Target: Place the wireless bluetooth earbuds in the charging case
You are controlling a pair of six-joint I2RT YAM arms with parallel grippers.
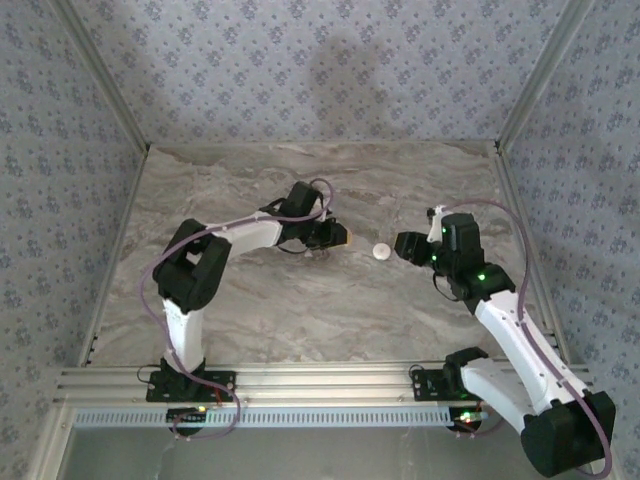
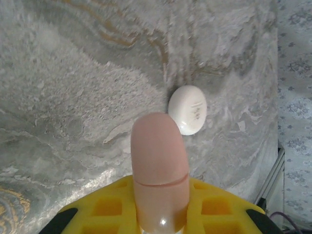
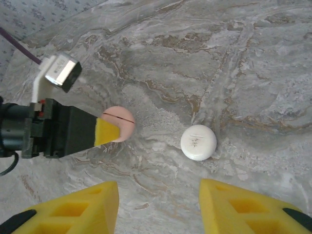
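- The left gripper (image 1: 338, 238) is clamped on the salmon-pink charging case (image 2: 158, 161), which sticks out past its yellow fingertips, seam line showing.
- The right gripper (image 3: 158, 200) has its jaws apart with nothing between them.
- A white case (image 3: 198, 142) lies on the marble tabletop (image 3: 253, 63), just beyond the held case and ahead of the right gripper, nearer its right finger.

The left arm (image 1: 245, 232) stretches rightward toward the centre, the left gripper (image 1: 338, 237) pinched on the charging case (image 3: 122, 122). The right arm (image 1: 510, 330) angles in from the near right, the right gripper (image 3: 158, 204) with jaws parted.
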